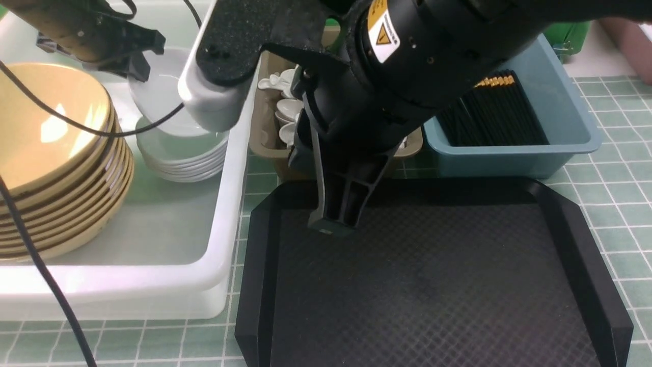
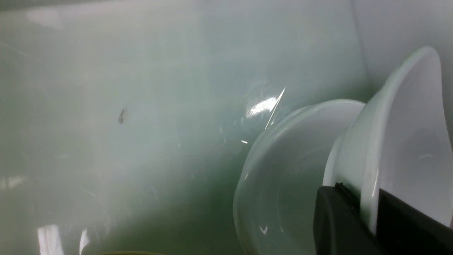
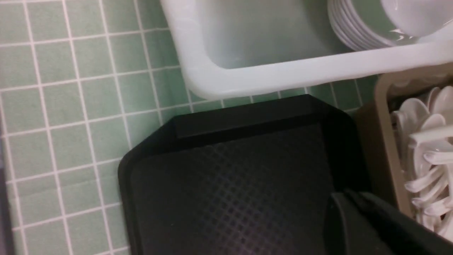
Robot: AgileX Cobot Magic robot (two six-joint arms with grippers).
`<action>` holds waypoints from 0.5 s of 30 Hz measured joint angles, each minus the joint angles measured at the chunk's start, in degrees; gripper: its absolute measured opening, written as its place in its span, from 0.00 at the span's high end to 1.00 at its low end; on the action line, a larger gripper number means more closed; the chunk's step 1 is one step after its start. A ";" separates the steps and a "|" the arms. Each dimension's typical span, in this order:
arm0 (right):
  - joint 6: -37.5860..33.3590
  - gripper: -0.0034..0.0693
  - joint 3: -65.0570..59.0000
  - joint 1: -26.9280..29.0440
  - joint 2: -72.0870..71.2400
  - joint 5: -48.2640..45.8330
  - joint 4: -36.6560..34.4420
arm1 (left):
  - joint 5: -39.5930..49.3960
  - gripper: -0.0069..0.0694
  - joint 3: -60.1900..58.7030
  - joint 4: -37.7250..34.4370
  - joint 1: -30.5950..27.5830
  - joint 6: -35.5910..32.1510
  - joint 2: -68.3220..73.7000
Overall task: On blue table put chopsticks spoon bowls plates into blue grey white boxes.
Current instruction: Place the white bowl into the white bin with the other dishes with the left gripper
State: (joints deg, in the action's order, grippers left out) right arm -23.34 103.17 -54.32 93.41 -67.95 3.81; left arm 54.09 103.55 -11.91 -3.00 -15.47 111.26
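**Left claw is holding a white bowl over the white box**

The left claw (image 1: pixel 137 56) is pinching the rim of a white bowl (image 1: pixel 163 92), one black finger (image 2: pixel 336 219) on each side of the wall, as the left wrist view is showing. The bowl is hanging tilted just above the stack of white bowls (image 1: pixel 183 158), which is sitting inside the white box (image 1: pixel 224 204). I cannot tell if it is touching the top one. In the same box, at 9 o'clock from this stack, a pile of yellow plates (image 1: pixel 51 132) is resting.

The right claw (image 1: pixel 331 224) is hanging over the far left part of the black tray (image 1: pixel 433 285), and its fingers seem to be pressed together with nothing between them (the tray floor under them is bare).

The white box is lying at 9 o'clock from the tray. At 12 o'clock the grey box (image 1: pixel 262 132) is keeping white spoons (image 1: pixel 288 109). At 1 o'clock the blue box (image 1: pixel 570 102) is keeping black chopsticks (image 1: pixel 494 112) with golden ends. Everything is standing on the green checked bench (image 1: pixel 611 193).
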 joint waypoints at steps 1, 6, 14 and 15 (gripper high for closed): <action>0.13 0.89 0.00 0.00 0.00 0.28 0.04 | 0.00 0.90 0.00 -0.18 0.00 -0.20 0.04; 0.43 0.89 0.00 0.00 0.00 0.92 0.18 | 0.10 0.87 0.00 -1.42 0.00 -1.64 1.47; 0.43 0.89 0.00 0.00 0.00 0.48 0.26 | -0.03 0.56 0.00 -1.56 0.00 -1.84 2.10; 0.43 0.89 0.00 0.00 0.00 0.42 0.26 | -0.03 0.52 0.00 -1.45 0.00 -1.92 2.04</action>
State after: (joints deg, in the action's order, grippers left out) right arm -22.92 103.17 -54.32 93.41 -67.53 4.07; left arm 54.07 103.55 -13.36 -3.00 -17.39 113.30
